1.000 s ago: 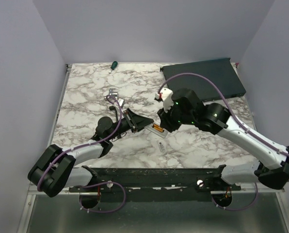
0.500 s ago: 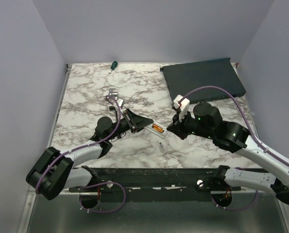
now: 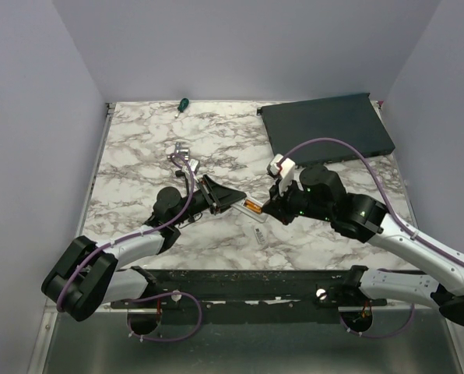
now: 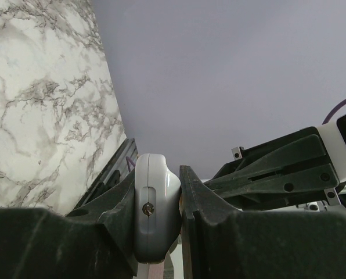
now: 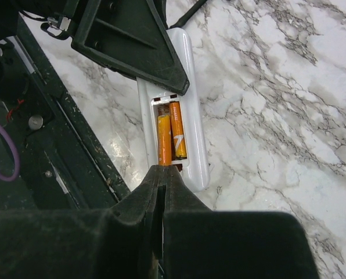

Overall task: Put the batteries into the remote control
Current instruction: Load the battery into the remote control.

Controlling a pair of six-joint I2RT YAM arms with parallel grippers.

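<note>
white oblong plastic remote control (image 5: 197, 145) is showing a smooth gloss | slim orange batteries (image 5: 177, 131) are gleaming | white-grey marbled tabletop (image 5: 266, 87) is looking smooth

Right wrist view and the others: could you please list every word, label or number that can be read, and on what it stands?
No text reads clearly in any view.
On the batteries: white print on the orange casing of one of them, too blurred to read.
On the remote control: no marking visible on its white back.
</note>
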